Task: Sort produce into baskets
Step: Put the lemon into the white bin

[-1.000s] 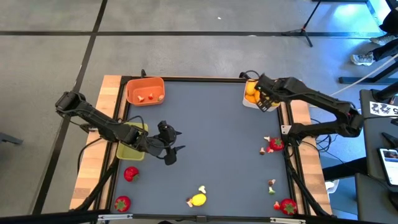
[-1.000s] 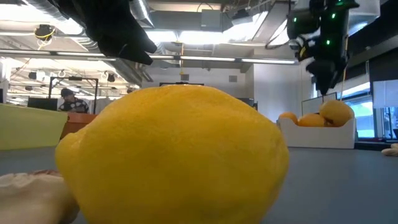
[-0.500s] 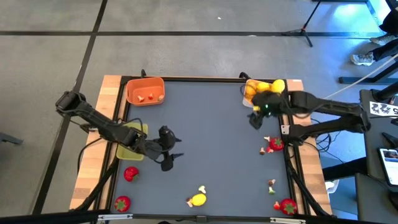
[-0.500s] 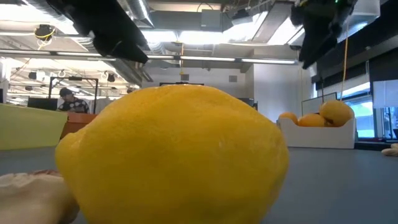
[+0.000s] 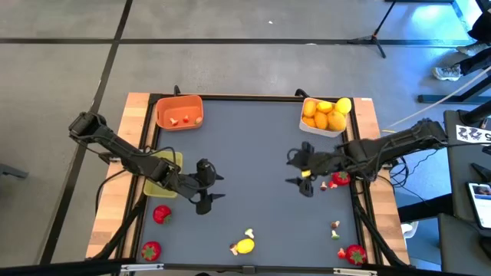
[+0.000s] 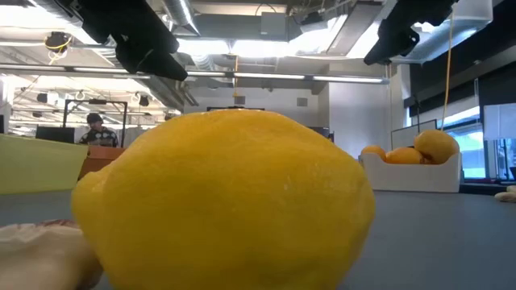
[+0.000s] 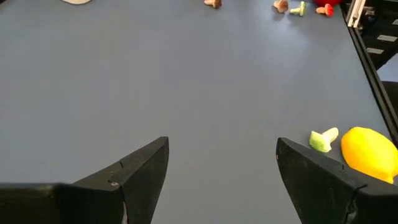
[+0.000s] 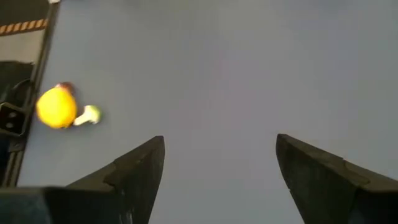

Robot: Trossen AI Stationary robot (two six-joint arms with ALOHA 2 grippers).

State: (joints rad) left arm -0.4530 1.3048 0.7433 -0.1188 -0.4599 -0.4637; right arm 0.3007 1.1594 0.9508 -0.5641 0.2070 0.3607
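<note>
Jaws of the left gripper (image 5: 209, 193) and right gripper (image 5: 301, 172) stand wide apart over the grey counter (image 5: 253, 146), holding nothing. Citrus fills the white basket (image 5: 323, 128); a lemon (image 5: 244, 246) and strawberries (image 5: 161, 214) lie loose near the counter's edges.

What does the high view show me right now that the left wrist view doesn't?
Only the high view: the orange basket, the white basket of citrus, the yellow-green basket, the strawberries near the left edge, and the right gripper, open over the mat. Only the left wrist view: a close look at the left gripper, open and empty. Both: the lemon, with a small green-topped bit beside it.
</note>
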